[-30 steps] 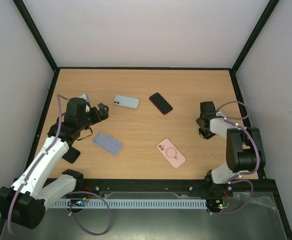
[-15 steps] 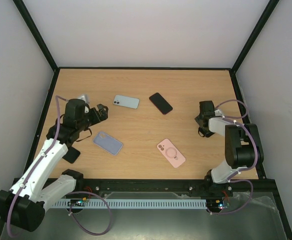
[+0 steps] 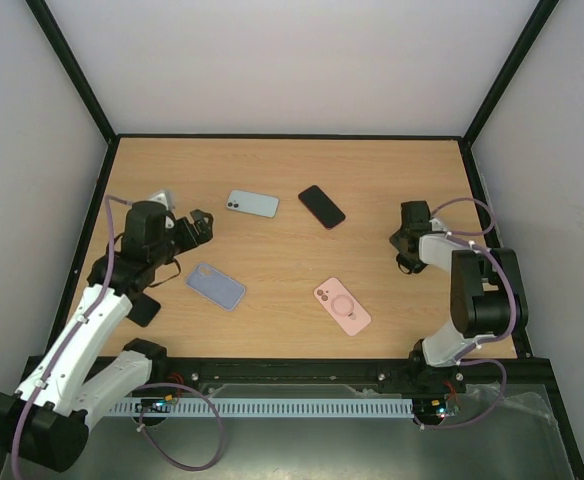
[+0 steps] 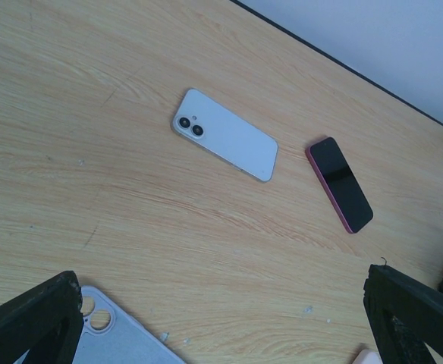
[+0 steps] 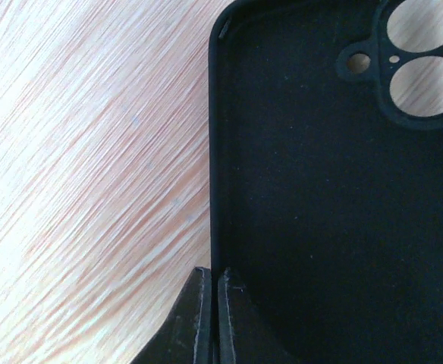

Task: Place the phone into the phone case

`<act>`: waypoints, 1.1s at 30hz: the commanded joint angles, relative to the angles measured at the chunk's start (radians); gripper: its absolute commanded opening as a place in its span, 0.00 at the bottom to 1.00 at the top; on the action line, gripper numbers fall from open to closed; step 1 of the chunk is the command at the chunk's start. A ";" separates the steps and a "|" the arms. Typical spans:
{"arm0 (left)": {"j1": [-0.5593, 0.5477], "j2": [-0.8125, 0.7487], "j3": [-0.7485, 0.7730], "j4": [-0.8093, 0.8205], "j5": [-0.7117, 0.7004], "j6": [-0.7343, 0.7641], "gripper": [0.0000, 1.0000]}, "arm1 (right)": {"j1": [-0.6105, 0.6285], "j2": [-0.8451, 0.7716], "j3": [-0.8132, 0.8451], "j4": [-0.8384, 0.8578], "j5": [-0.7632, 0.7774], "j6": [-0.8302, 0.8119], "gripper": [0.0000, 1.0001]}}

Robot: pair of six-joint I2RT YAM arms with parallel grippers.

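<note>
Nearest the arm bases, a pink case [image 3: 342, 305] with a ring mark lies flat on the wooden tabletop [image 3: 272, 160], right of centre. Left of it and slightly farther out lies a lavender case [image 3: 215, 285], its camera cut-out showing in the left wrist view.

On the right, the right tool [image 5: 215, 303] is down at the tabletop with its fingers pressed together. They pinch the side wall of the black phone case [image 5: 320, 227], one finger outside over the wood and one inside the shell. The case lies open side up, with wood showing through its lens holes.

On the left, the left tool [image 4: 221, 288] hangs above the wood with its fingers spread as wide as they go. It holds nothing, and the lavender case lies well below the fingers.

Beyond both tools lie the phones, well apart from the black case. A pale blue phone [image 3: 252, 203] is face down with its two lenses up. To its right, a dark-screened phone [image 3: 321, 206] with a reddish edge lies at an angle.
</note>
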 commanded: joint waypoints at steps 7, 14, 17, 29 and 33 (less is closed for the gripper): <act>0.009 -0.012 -0.033 0.000 0.062 0.029 1.00 | 0.158 -0.134 0.025 -0.039 -0.240 -0.210 0.02; 0.082 0.057 -0.044 0.010 0.194 0.041 1.00 | 0.343 -0.180 0.028 0.076 -0.415 -0.229 0.02; 0.114 0.064 -0.074 0.035 0.242 0.024 1.00 | 0.455 -0.138 0.060 0.090 -0.437 -0.229 0.02; 0.135 0.051 -0.067 0.037 0.232 0.037 1.00 | 0.703 0.074 0.173 0.101 -0.480 -0.217 0.02; 0.137 0.053 -0.067 0.036 0.228 0.040 1.00 | 0.734 0.107 0.195 0.093 -0.477 -0.209 0.02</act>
